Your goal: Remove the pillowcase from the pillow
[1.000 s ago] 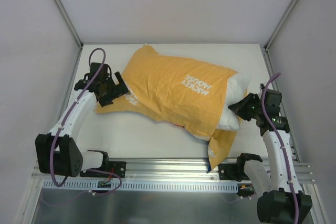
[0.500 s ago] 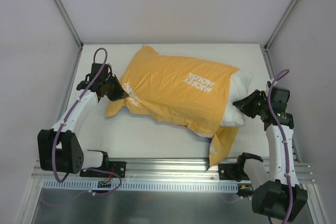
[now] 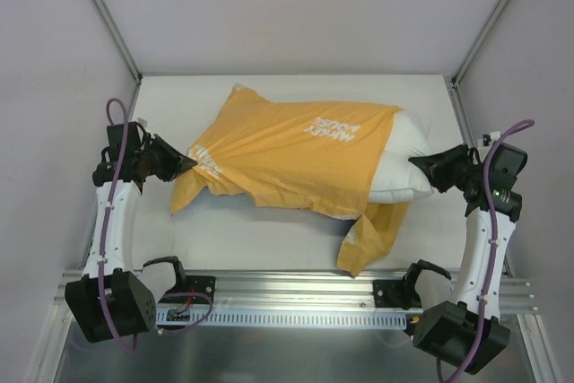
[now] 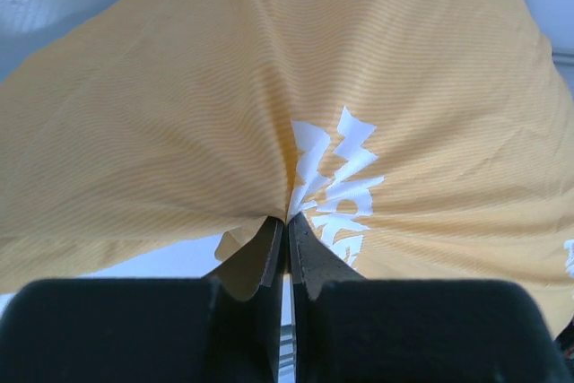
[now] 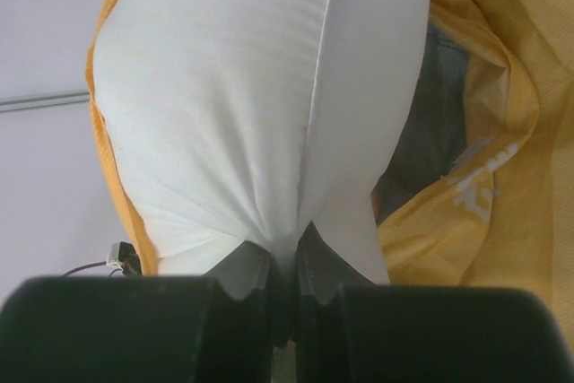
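Note:
The orange-yellow pillowcase (image 3: 287,154) with white lettering lies stretched across the middle of the table. My left gripper (image 3: 190,162) is shut on its left end, and the cloth (image 4: 269,114) fans out taut from the pinch point in the left wrist view. The white pillow (image 3: 401,154) sticks out of the pillowcase's right, open end. My right gripper (image 3: 418,164) is shut on the pillow's right edge, with white fabric (image 5: 260,105) bunched between its fingers. A loose flap of pillowcase (image 3: 369,235) hangs toward the front edge.
Grey enclosure walls (image 3: 54,87) close in the white table (image 3: 269,230) on three sides. The metal rail (image 3: 296,289) with both arm bases runs along the near edge. A dark, shaded gap (image 5: 430,132) shows between the pillow and the pillowcase.
My left gripper closed on the pillowcase's left end and pulled it left. The right gripper drew the pillow to the right, so more white pillow shows outside the case.

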Motion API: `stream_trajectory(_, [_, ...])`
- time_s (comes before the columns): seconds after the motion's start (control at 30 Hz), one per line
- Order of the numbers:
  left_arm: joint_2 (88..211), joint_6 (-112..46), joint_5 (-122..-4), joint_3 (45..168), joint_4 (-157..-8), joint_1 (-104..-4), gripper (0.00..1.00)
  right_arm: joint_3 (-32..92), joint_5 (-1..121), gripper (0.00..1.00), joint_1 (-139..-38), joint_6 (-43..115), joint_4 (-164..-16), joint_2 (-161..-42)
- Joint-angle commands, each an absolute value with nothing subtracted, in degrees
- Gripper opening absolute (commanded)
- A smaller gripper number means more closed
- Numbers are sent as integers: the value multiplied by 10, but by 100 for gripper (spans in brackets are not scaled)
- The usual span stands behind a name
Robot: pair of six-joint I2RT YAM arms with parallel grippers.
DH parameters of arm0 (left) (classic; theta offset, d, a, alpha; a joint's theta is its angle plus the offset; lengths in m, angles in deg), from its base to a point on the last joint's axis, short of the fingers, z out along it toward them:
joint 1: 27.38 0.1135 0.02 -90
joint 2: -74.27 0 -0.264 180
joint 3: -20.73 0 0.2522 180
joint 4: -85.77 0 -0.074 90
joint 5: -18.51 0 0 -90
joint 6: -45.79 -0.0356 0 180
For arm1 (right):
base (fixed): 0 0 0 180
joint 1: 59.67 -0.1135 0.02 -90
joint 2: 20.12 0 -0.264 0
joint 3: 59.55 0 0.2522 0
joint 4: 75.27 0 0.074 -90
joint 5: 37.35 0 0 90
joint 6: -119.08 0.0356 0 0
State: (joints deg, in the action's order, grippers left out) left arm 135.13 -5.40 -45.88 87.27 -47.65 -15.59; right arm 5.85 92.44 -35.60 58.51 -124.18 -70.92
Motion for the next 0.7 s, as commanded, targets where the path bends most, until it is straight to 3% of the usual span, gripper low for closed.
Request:
stream_trajectory(0.0, [1321, -37, -567, 868, -478, -97, 0, 96, 862, 1, -319, 625, -1150, -704])
stream_trajectory(0.13, [1292, -39, -562, 864, -478, -97, 0, 57, 884, 1, -321, 626, -1128, -700])
stream_trajectory(0.17, [1288, -41, -557, 861, -479, -97, 4, 47, 893, 1, -324, 626, -1121, -698])
stream_trajectory(0.23, [1276, -53, -531, 860, -479, -97, 27, 26, 891, 1, -336, 618, -1114, -691])
stream_trajectory(0.27, [1274, -58, -523, 860, -479, -98, 51, 9, 886, 1, -344, 610, -1116, -689])
stream_trajectory(0.3, [1269, -67, -519, 864, -479, -98, 63, 1, 887, 1, -344, 602, -1119, -689])
stream_trajectory(0.4, [1280, -86, -513, 885, -479, -99, 86, -23, 877, 1, -342, 568, -1135, -692])
stream_trajectory(0.47, [1319, -95, -492, 912, -479, -99, 96, -38, 874, 1, -342, 556, -1136, -692])
stream_trajectory(0.67, [1480, -117, -469, 1033, -479, -167, 99, -47, 886, 1, -343, 540, -1134, -702])
